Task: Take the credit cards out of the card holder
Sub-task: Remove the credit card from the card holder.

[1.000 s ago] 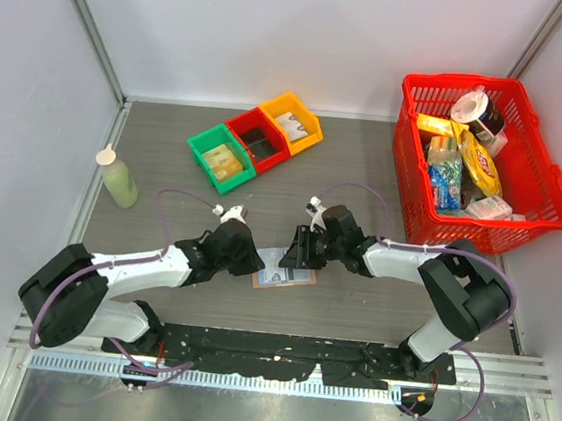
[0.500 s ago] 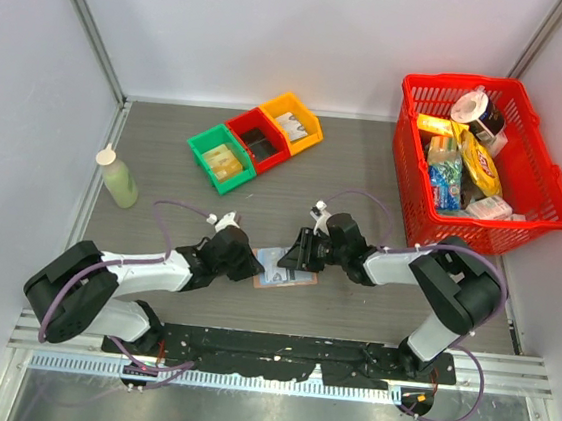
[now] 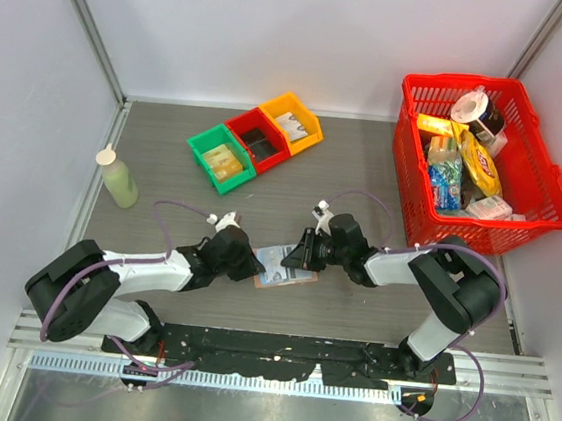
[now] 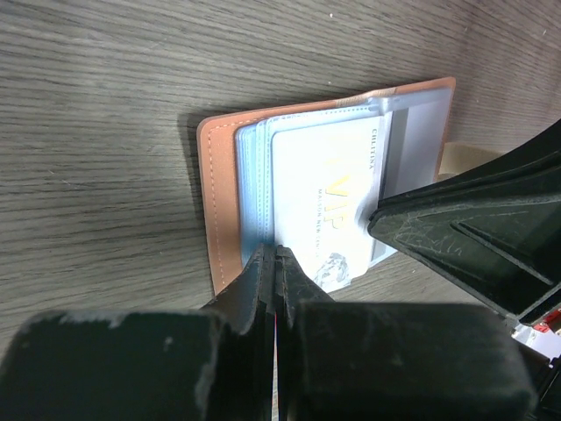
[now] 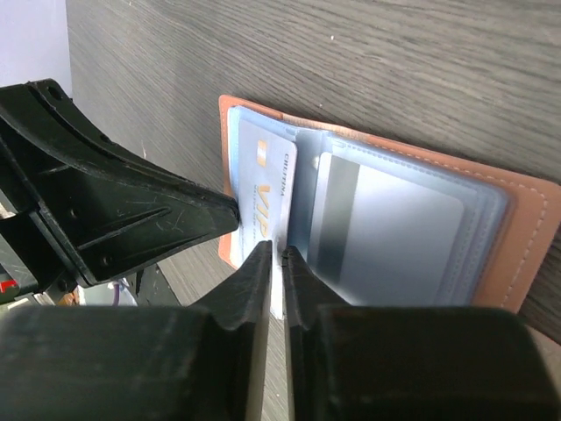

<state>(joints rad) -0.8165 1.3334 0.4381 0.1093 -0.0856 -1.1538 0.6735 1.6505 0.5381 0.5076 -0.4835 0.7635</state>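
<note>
The card holder (image 3: 280,269) lies spread open and flat on the table (image 3: 164,173), near centre, directly between the two grippers, with its pale blue lining facing up. One whitish credit card with gold lettering, the front credit card (image 4: 320,197), sits partly out of its sleeve. A second credit card (image 5: 386,219) with a dark stripe remains seated in the clear pocket beside it.

The left gripper (image 4: 274,256) is fully closed. Its tips rest on the holder's left-hand edge where lining meets tan border. Whether any lining is caught between them cannot be told; it appears to be pinning the holder down.

The right gripper (image 5: 274,254) comes in from the right. Its jaws are drawn to a narrow slit with the pale edge of the front credit card showing inside it, which I judge to be a pinch on that card.

Governing relation: the card's long axis runs roughly across the line joining the two grippers, and the right arm has the free edge. Extraction would therefore go widthwise, rightward and away from the left gripper. The risk is the holder dragging along with the card.

At the back, near the centre, are the coloured bins (image 3: 255,139); far left is a bottle (image 3: 118,178). The red basket (image 3: 440,230) stands far right, well apart.
</note>
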